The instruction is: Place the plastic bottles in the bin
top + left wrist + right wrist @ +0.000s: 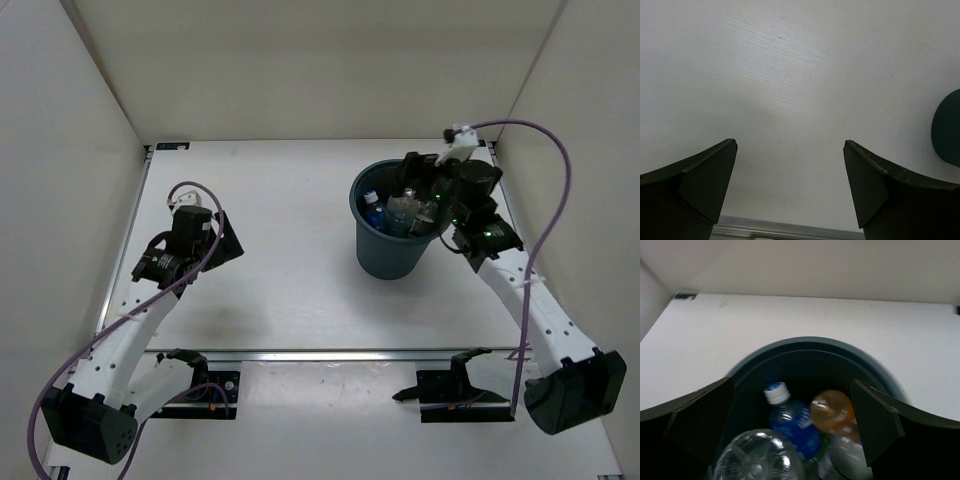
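Hanging right over the round dark teal-grey plastic bin [388, 258], at the far right of the white bench [280, 220]: the right claw [428, 195]. Wide open, with both black fingers far apart. Gripping nothing.

Looking down from the right wrist into the bin: plastic bottles piled up inside. Near the middle, a clear plastic bottle with a blue label and a white cap [795, 425], tipped over with the cap pointing to the far side. Just beside it on the right, touching it, a small orange plastic bottle [832, 410]. Closest to the camera, a bumpy clear plastic bottle [757, 457], lying on top of the pile, low between the two fingers but not pinched by them. One more pale bottle under the orange one, too blurry to tell much about. Cannot count every bottle from here.

Over on the left side of the bench, well apart from the bin: the left claw [225, 240]. Also open wide, pointing down at bare bench, holding nothing.
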